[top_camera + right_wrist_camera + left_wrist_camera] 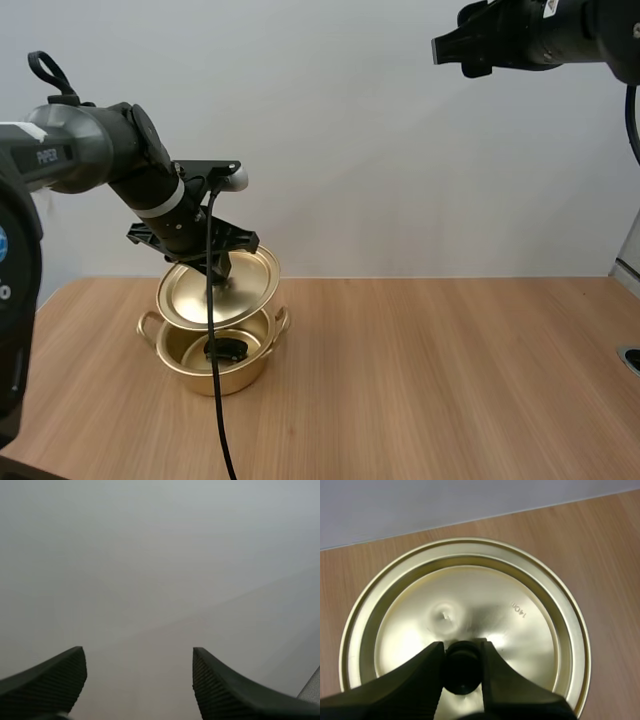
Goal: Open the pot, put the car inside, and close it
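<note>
A gold pot [215, 350] stands at the table's left with a small dark car [227, 350] lying inside it. Its gold lid [219, 288] hangs tilted just above the pot's rim. My left gripper [217, 272] is shut on the lid's black knob [462, 666], which sits pinched between the two fingers [420, 672] in the left wrist view, over the lid [465, 615]. High at the upper right of the high view my right gripper [440, 46] is raised far from the pot. Its fingers [55, 677] stand apart with nothing between them.
The wooden table [430, 370] stretches bare from the pot to the right edge. A round dark fitting [631, 357] sits at the table's far right edge. A pale wall rises behind the table.
</note>
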You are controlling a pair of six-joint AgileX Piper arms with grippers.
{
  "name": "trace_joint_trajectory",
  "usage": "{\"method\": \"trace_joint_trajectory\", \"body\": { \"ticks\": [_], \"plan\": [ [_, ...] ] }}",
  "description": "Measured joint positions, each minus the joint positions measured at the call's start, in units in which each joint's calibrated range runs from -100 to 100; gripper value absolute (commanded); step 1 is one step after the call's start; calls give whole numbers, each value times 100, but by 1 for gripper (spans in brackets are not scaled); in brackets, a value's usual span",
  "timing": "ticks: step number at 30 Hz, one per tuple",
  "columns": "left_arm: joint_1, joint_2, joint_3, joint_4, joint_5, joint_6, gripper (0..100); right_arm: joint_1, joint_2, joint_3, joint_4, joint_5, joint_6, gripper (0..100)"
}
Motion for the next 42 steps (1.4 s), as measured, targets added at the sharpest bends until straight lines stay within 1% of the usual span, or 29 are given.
{"method": "trace_joint_trajectory", "body": {
  "ticks": [13,21,42],
  "plan": [
    [0,0,259,99,-220,48,0,0,0,0,0,0,0,100],
    [0,69,749,231,-973,48,0,0,0,0,0,0,0,100],
    [0,176,828,351,-971,48,0,0,0,0,0,0,0,100]
  ]
}}
